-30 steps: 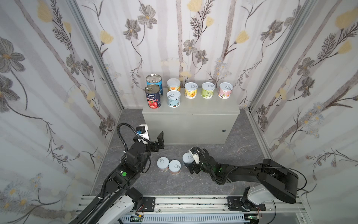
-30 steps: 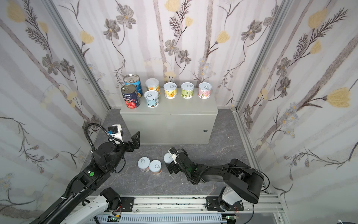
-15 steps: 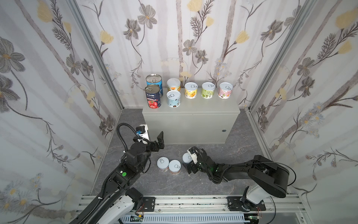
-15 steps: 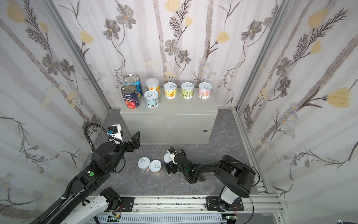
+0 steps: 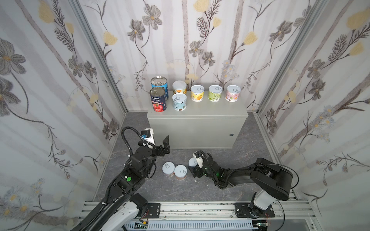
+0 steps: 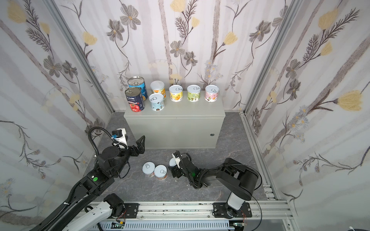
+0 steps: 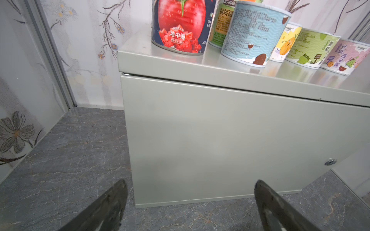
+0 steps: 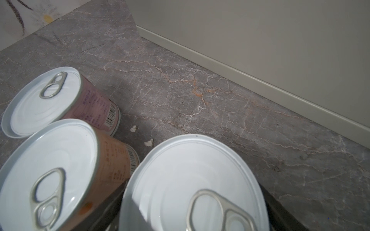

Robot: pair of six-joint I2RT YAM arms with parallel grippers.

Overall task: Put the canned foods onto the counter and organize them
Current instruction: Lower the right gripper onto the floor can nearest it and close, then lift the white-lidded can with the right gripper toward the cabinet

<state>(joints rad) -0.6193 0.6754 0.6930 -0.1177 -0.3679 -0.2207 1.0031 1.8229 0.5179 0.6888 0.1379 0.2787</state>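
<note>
Several canned foods stand on the light-grey counter (image 5: 196,128): a navy tomato can (image 5: 158,101), a blue can (image 5: 159,83) behind it, and several short pastel ones. On the dark floor in front, two short cans (image 5: 168,169) (image 5: 180,172) stand touching. A third short can (image 5: 192,161) stands just right of them, with my right gripper (image 5: 195,165) shut on it. In the right wrist view its pale lid (image 8: 180,170) fills the space between the dark fingers (image 8: 112,204). My left gripper (image 5: 164,147) hovers open and empty by the counter's front left corner (image 7: 128,140).
Floral walls close in the left, back and right sides. An aluminium rail (image 5: 190,208) runs along the front. Small white crumbs (image 8: 149,142) lie on the floor by the cans. A round lock (image 7: 330,162) sits low on the counter's front.
My right gripper's jaws have closed in around the third floor can, and the right arm's elbow has shifted. The left arm has not moved.
</note>
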